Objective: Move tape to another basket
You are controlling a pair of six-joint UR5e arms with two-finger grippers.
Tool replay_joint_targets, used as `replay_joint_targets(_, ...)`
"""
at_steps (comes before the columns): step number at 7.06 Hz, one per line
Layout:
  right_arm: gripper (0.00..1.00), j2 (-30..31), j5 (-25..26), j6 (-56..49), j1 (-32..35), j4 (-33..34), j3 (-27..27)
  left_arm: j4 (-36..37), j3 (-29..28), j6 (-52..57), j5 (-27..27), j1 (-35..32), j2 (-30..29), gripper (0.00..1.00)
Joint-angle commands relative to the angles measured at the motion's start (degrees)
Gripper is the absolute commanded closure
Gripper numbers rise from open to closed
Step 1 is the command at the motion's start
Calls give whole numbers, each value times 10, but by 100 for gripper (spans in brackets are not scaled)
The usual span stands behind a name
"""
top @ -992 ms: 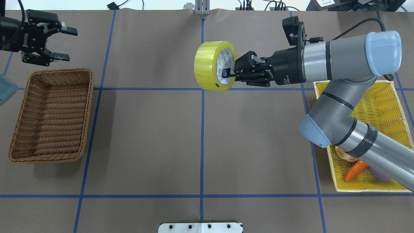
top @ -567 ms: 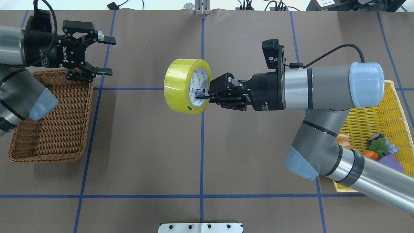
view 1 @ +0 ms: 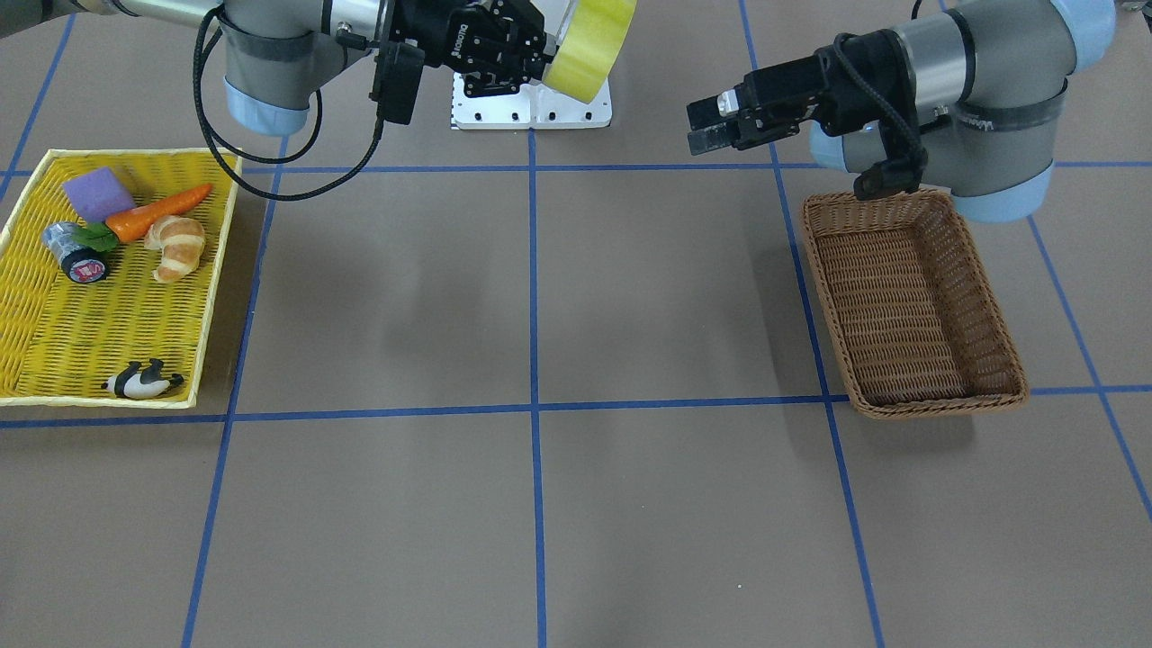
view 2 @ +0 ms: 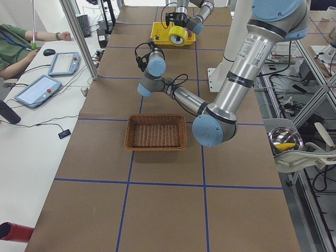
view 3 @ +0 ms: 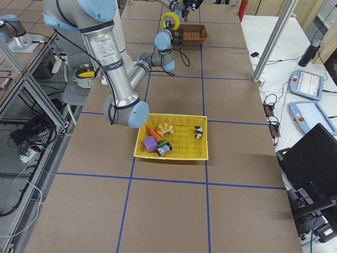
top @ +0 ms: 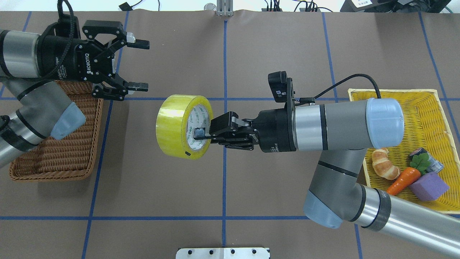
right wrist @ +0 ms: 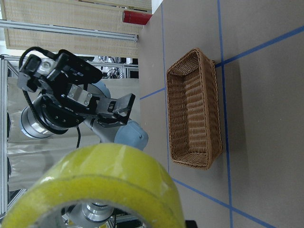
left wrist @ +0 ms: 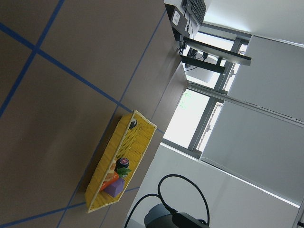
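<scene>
The tape (top: 176, 126), a wide yellow-green roll with a pale core, hangs in the air left of the table's middle. My right gripper (top: 199, 133) is shut on the tape, one finger inside the core. It also shows in the front-facing view (view 1: 589, 40) and fills the bottom of the right wrist view (right wrist: 109, 175). The brown wicker basket (top: 54, 154) lies at the far left and holds nothing (view 1: 900, 400). My left gripper (top: 142, 65) is open and holds nothing, in the air just right of the basket's far corner and left of the tape.
The yellow woven tray (top: 395, 94) at the right holds a croissant (top: 384, 169), a carrot (top: 404, 180), a purple block (top: 429, 187), a silver cylinder (view 1: 76, 252) and a panda figure (view 1: 144, 382). A white mounting plate (top: 222, 253) sits at the near edge.
My right arm has carried the tape leftward and nearer, across the centre line. My left arm has swung right from the far-left corner, its gripper still open.
</scene>
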State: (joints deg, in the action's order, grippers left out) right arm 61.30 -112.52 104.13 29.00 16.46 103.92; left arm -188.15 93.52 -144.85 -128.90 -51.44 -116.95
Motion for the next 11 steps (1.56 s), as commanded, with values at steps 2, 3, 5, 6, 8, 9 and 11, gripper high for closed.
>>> replay_joint_targets(2,100,-1,0,-1,-4,-3,0,2,42,-32,1,32,0,1)
replay_joint_targets(3,100,-1,0,-1,-4,-3,0,2,47,-32,1,45,0,1)
replay_joint_targets(5,100,-1,0,-2,-4,-3,-1,1,47,-31,3,71,-1,1)
replay_joint_targets(6,100,-1,0,-2,-4,-4,-3,1,49,-31,24,84,-1,1)
replay_joint_targets(8,100,1,0,-2,-4,-9,-5,6,65,-31,65,110,-1,6)
replay_joint_targets(9,100,1,0,-2,-4,-10,-4,8,69,-32,66,110,-1,27)
replay_joint_targets(11,100,3,-1,-2,-4,-10,-5,7,68,-32,65,110,0,49)
